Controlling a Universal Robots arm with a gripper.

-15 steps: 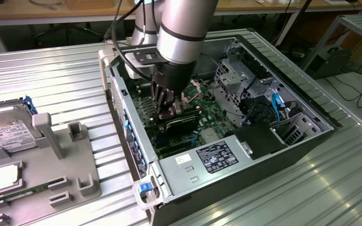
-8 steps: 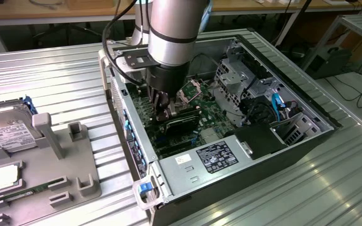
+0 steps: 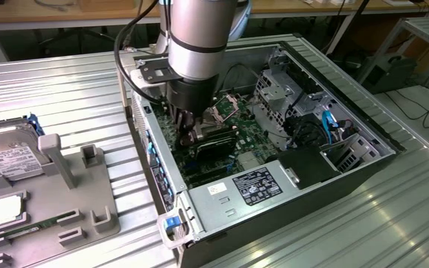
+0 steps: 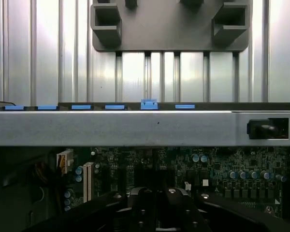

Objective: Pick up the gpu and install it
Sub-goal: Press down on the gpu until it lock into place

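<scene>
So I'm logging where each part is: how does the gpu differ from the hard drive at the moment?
The gpu is inside the open computer case, over the motherboard; the hard drive is outside it, on the grey holder at the exterior view's left. The gpu shows a dark face; the hard drive is silver with a white label. The gripper is right at the gpu and far from the hard drive. Both are flat and rectangular.

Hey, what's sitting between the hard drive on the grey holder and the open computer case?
In the exterior view, between the hard drive and the computer case stand the grey holder's upright posts, then a bare strip of ribbed metal table.
</scene>
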